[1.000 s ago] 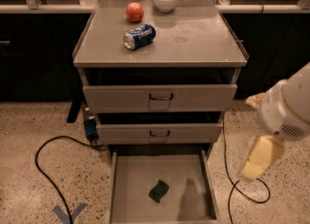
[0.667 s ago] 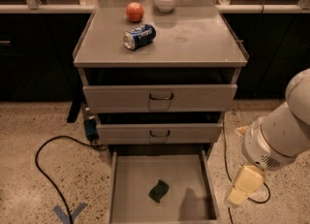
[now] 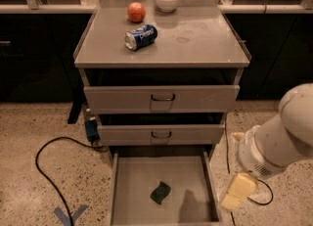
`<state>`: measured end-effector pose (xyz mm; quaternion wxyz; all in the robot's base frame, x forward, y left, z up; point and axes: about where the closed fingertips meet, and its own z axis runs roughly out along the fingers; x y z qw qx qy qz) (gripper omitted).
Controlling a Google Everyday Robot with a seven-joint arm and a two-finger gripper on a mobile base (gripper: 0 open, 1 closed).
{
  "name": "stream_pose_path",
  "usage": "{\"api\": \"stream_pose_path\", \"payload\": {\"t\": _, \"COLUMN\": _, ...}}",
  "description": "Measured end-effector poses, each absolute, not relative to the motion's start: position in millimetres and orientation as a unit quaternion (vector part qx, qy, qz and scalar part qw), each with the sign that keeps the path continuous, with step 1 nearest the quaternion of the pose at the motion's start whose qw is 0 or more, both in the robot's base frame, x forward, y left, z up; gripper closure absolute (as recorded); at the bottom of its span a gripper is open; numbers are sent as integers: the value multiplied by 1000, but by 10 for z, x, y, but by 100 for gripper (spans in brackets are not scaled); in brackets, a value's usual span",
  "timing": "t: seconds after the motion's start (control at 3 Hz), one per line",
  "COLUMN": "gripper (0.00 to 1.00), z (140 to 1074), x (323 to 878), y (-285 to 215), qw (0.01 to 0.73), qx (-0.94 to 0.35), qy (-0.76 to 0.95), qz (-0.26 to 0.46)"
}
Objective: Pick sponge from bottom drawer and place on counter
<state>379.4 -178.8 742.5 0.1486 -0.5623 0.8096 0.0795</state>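
i have the gripper (image 3: 238, 191) low on the right, just outside the right wall of the bottom drawer (image 3: 128, 181) and near its front right corner. it hangs over the speckled floor, not over the tray. it shows as a pale yellowish end below the bulky white arm (image 3: 281, 139), and it is fully open. it has nothing in its hold that i can see.

the bottom drawer is pulled out towards me. the sponge (image 3: 160, 192) lies flat on the drawer's grey floor, slightly left of the middle and nearer the front edge than the back. it is clear of both side walls and well apart from the gripper. a dark shadow falls on the drawer floor to the right of the sponge.

the counter (image 3: 200, 36) carries three things. a blue soda can (image 3: 141, 37) lies on its side left of centre, a red-orange fruit (image 3: 136, 11) sits behind it towards the back left, and a white bowl (image 3: 167, 0) stands at the middle of the back edge. the two upper drawer fronts (image 3: 161, 99) are closed. a black cable (image 3: 41, 169) loops on the floor off the cabinet's left side.
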Motion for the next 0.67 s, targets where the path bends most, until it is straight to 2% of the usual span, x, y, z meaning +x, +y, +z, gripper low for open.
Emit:
{"api": "stream_pose_path", "payload": {"t": 0.33, "gripper": 0, "z": 6756, "x": 3739, "y": -1489, "qw": 162, "qx": -578, "qy": 792, "qz": 111}}
{"api": "stream_pose_path", "payload": {"t": 0.67, "gripper": 0, "z": 6082, "x": 3949, "y": -1264, "qw": 179, "qx": -580, "qy": 784, "qz": 127}}
